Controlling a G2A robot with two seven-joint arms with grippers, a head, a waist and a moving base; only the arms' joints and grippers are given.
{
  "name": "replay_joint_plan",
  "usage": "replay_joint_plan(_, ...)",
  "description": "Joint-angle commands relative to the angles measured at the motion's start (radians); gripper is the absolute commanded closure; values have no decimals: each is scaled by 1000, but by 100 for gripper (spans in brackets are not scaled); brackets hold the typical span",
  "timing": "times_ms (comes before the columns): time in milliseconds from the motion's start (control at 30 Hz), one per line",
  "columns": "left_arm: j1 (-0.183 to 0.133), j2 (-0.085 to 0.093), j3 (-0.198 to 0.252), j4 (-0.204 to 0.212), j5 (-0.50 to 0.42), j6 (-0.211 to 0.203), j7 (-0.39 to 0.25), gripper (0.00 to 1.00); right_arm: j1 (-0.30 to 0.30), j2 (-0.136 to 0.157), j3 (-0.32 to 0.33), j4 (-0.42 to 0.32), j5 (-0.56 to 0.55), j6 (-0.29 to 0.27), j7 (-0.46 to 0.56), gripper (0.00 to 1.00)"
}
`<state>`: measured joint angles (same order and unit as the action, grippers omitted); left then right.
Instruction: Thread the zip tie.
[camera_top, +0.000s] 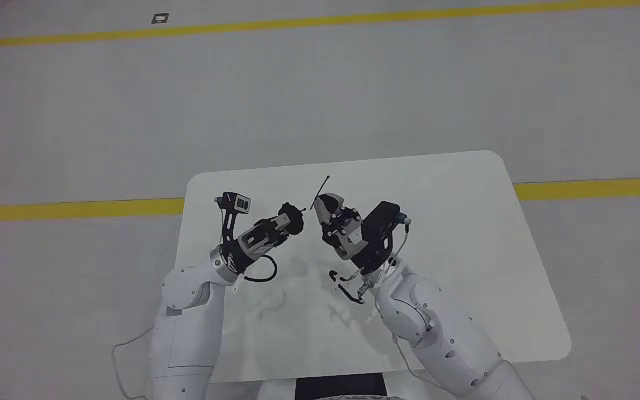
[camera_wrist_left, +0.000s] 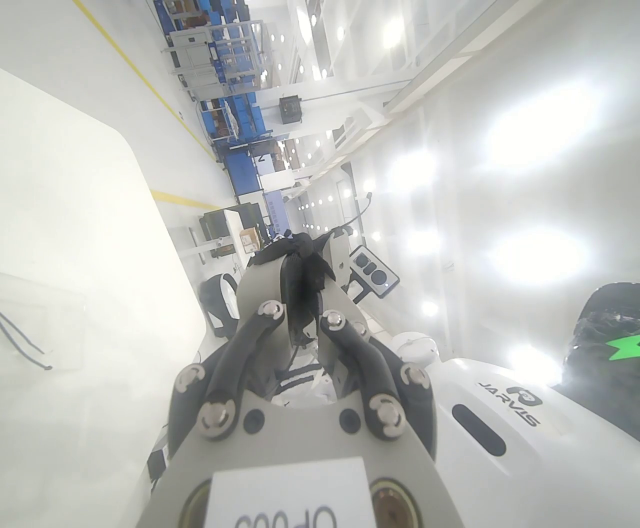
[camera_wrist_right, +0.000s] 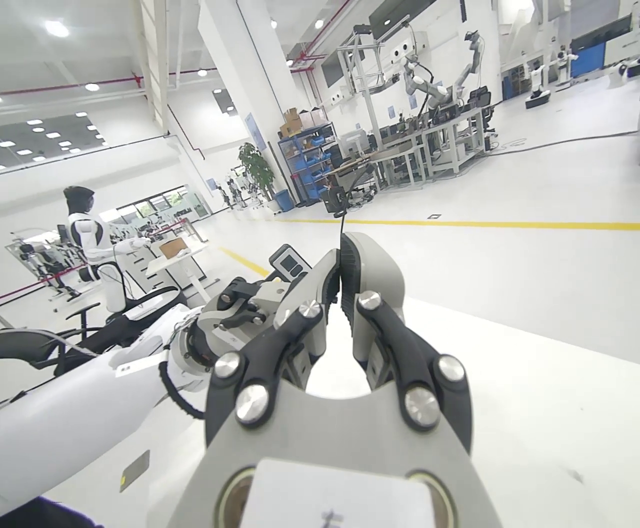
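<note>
The right gripper (camera_wrist_right: 341, 252), fingers pinched closed on the zip tie (camera_wrist_right: 343, 220), has the tie's thin black tail sticking out past its fingertips, just beside the likewise closed left gripper (camera_top: 292, 218), above the table (camera_top: 480, 230).

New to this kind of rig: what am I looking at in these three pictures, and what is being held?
This is a two-armed robot at a white table. The top view looks down from a camera above the arms. The other two come from cameras on each wrist, looking along that arm's gripper. The right gripper is shut on a thin black zip tie, whose tip sticks out past the fingertips. The left gripper is shut on a dark bunched piece, apparently the same tie's other end, though that is unsure. Both grippers are above the table, close together. A few thin dark strands lie on the table.
</note>
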<state>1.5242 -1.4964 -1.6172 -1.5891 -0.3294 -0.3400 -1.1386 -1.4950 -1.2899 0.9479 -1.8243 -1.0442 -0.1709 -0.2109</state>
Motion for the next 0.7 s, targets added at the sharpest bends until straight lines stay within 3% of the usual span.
replay_joint_plan(0,0,0,0,0,0,0,0,100,1,-2,-3,-2,1,4,0,100)
replay_joint_plan(667,0,0,0,0,0,0,0,100,3,-16,-17,2,-17,22,-15,100)
